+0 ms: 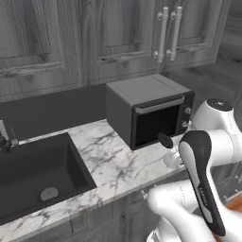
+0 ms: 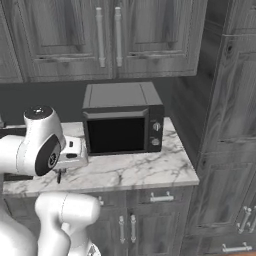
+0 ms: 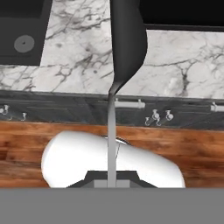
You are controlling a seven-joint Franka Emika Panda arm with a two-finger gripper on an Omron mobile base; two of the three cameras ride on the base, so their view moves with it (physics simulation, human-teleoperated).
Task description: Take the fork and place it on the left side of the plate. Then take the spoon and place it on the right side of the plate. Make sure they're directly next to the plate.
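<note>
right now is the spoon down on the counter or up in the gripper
Up in the gripper. In the hand view the spoon rises from between the shut fingertips, its bowl hanging above the marble counter and touching nothing.

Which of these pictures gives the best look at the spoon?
The hand view: the spoon runs up the middle, bowl large against the counter. The left base view shows just its dark bowl; the right base view a dark sliver.

Two base views flank microwave (image 1: 150, 109), hand view close above counter (image 3: 83, 48)

marble counter (image 1: 113, 163) bears a microwave (image 1: 149, 108) (dark grey).
</note>
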